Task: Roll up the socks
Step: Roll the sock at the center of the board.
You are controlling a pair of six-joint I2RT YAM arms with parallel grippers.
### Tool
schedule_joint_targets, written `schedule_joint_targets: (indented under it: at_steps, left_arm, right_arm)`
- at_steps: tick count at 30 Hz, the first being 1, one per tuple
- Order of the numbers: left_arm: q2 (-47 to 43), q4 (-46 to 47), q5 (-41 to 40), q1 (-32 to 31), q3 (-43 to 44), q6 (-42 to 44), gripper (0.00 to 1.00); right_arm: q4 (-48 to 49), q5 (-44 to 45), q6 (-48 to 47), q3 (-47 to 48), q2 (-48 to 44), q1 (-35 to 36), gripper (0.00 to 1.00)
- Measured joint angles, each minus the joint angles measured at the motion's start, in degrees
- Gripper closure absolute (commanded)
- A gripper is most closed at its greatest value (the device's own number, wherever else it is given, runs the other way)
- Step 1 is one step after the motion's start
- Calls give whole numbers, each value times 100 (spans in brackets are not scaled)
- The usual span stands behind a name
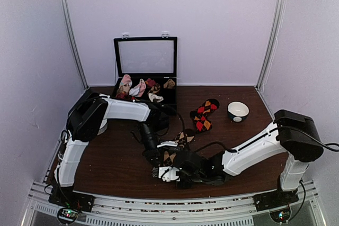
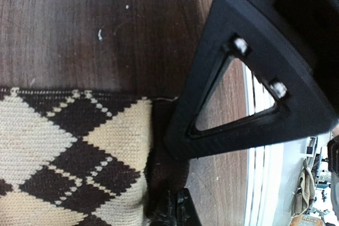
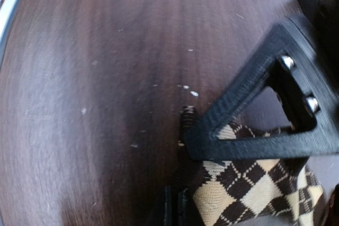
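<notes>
I see the left pincer (image 2: pixel 167 181) clamped on the tan argyle sock (image 2: pixel 63 146); right pincer (image 3: pixel 185 175) pinching it too; red argyle sock (image 1: pixel 204 115) lies at one o'clock.

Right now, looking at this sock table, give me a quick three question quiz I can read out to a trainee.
1. Short answer: which sock are the left claw and the right claw both shut on?
2. Pick one: in the top view, what stands just right of the red and orange argyle sock? A, a bowl. B, a mug. C, a pink bundle.
3. True or false: the bowl rests on top of the red and orange argyle sock.
Key: 1, the tan argyle sock. 2, A. 3, false; they stand apart.
</notes>
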Motion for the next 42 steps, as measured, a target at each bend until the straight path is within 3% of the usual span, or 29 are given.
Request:
schedule_joint_targets:
  at_steps: [4,6,8,13,18,24,31,37,42]
  left_arm:
    - [-2,-11,-9,31,9,17,68]
    - [-87,59,24,103,-90,-20,40]
    - [-385,181,22,238,-376,-42,33]
    - [-1587,686,-310,763,-1228,-50,32]
    - [-2426,1220,-472,831,-1716,-39,39]
    - [-2479,1569,-643,577,-1853,74,44]
    - [-2382,1838,-881,122,-1851,216,42]
    - [-2120,2085,-1080,-129,-1845,334,38]
    - [-2046,2243,-1246,-142,-1838,402,42]
  right_arm:
    - [-28,-59,260,50,28,-59,100]
    - [-109,-179,492,105,31,-144,100]
    - [-144,-367,822,120,20,-291,100]
    - [-463,-1137,1799,197,-94,-776,100]
    - [-654,-2090,2680,289,-94,-1174,100]
    - [-723,-3119,3757,350,17,-1613,100]
    - [-562,-3980,4918,636,468,-1945,100]
    - [-605,-4367,5381,800,651,-2079,100]
    - [-634,-4474,5615,807,671,-2164,100]
